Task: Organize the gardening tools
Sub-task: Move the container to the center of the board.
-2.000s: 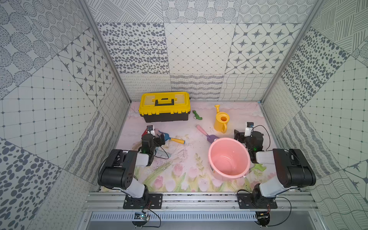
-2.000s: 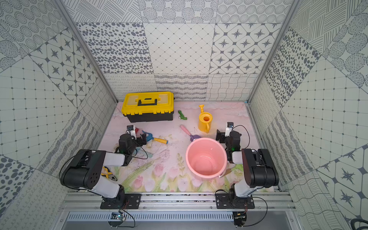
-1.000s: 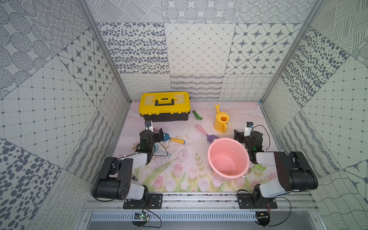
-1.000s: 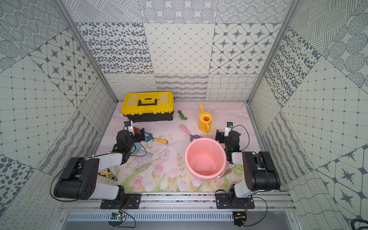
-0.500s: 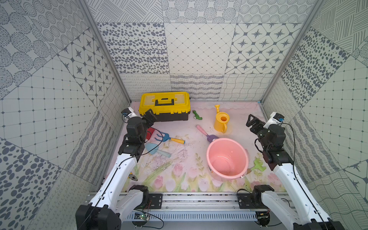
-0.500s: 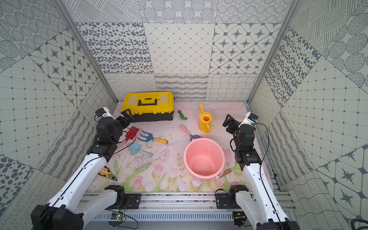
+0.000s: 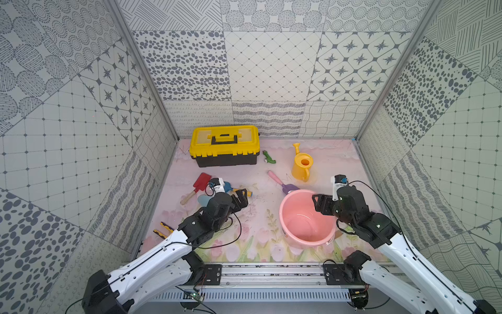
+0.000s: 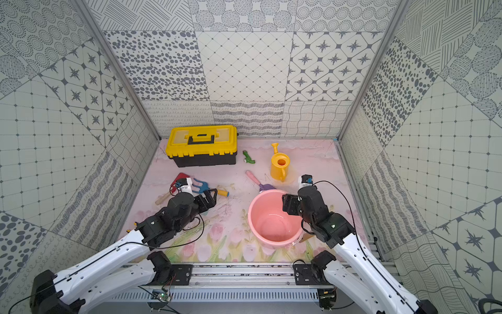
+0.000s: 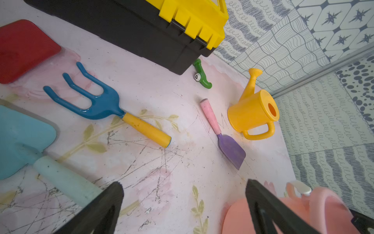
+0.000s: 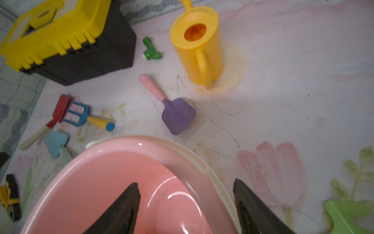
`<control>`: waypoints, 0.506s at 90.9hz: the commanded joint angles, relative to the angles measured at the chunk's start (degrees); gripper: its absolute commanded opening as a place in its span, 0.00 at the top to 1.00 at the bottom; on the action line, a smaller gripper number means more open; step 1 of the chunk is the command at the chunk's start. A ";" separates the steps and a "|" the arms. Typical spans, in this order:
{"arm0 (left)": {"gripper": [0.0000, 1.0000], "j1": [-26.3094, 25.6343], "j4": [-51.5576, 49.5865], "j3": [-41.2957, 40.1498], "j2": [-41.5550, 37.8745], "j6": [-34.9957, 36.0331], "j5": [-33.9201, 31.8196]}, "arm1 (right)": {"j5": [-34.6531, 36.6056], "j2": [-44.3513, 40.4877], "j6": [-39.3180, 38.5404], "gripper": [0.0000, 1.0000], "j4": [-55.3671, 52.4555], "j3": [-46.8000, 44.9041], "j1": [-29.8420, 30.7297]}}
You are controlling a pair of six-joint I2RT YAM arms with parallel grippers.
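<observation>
On the left of the mat lie a red spade, a blue rake with a yellow handle and a light blue trowel. My left gripper hangs open just right of them, with only bare mat between its fingers. A purple spade with a pink handle lies behind the pink bucket. My right gripper is open astride the bucket's far rim, one finger inside and one outside. A light green tool lies right of the bucket.
A shut yellow and black toolbox stands at the back left. A yellow watering can and a small green piece sit to its right. Yellow-and-black pliers lie at the front left. Walls close in three sides.
Both arms have risen and swung in. The left gripper moved right past the tools; the right gripper moved left onto the bucket's rim with its jaws somewhat narrower.
</observation>
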 commanded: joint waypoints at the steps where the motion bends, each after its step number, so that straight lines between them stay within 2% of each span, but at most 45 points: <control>1: 0.01 -3.39 -2.15 -2.72 -4.01 1.35 -5.94 | 6.31 0.19 3.15 0.25 -7.37 1.91 3.87; 9: 0.00 -3.80 -0.05 -4.78 -4.73 2.06 -5.39 | 7.10 -0.51 4.39 0.29 -9.54 1.78 5.61; 19: 0.01 -3.81 0.24 -5.62 -4.99 2.91 -6.25 | 3.78 0.59 4.36 0.37 -10.30 1.28 6.56; 28: 0.00 -4.02 -0.83 -5.13 -5.80 2.15 -5.27 | 3.63 3.64 4.52 0.48 -10.16 0.86 8.69; 36: 0.01 -4.29 -0.98 -5.26 -6.77 1.88 -4.77 | 4.99 5.74 5.16 0.63 -8.32 1.51 10.18; 46: 0.00 -4.68 -2.05 -5.31 -8.28 1.50 -5.48 | 4.94 8.07 5.62 0.72 -3.49 3.26 10.49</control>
